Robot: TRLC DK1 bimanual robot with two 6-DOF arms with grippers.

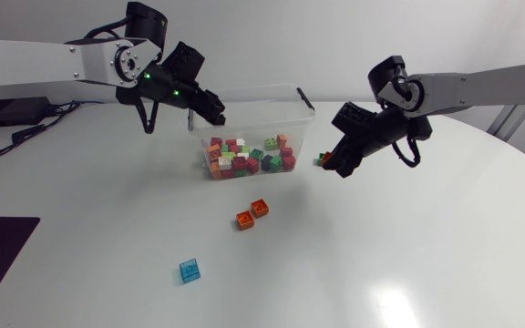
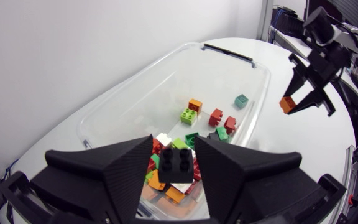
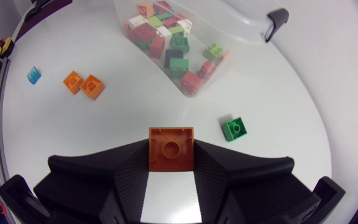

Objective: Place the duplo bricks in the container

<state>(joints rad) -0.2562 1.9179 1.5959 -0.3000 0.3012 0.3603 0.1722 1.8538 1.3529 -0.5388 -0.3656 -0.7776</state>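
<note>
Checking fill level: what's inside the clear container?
Loose bricks, red, green, orange, white, lying on the floor of the container. In the left wrist view the left gripper and its black brick hide part of the pile.

On white round table, rear-centre: clear plastic rectangular container, heap of mixed-colour duplo bricks inside it. Above container's left end: left gripper, small black duplo brick between both fingers. Right of container, outside it: right gripper, flat orange duplo brick between both fingers. Just beside container's right wall, on table: green duplo brick. Before container: 2 orange duplo bricks, touching. Farther front, left of them: translucent blue duplo brick.
</note>
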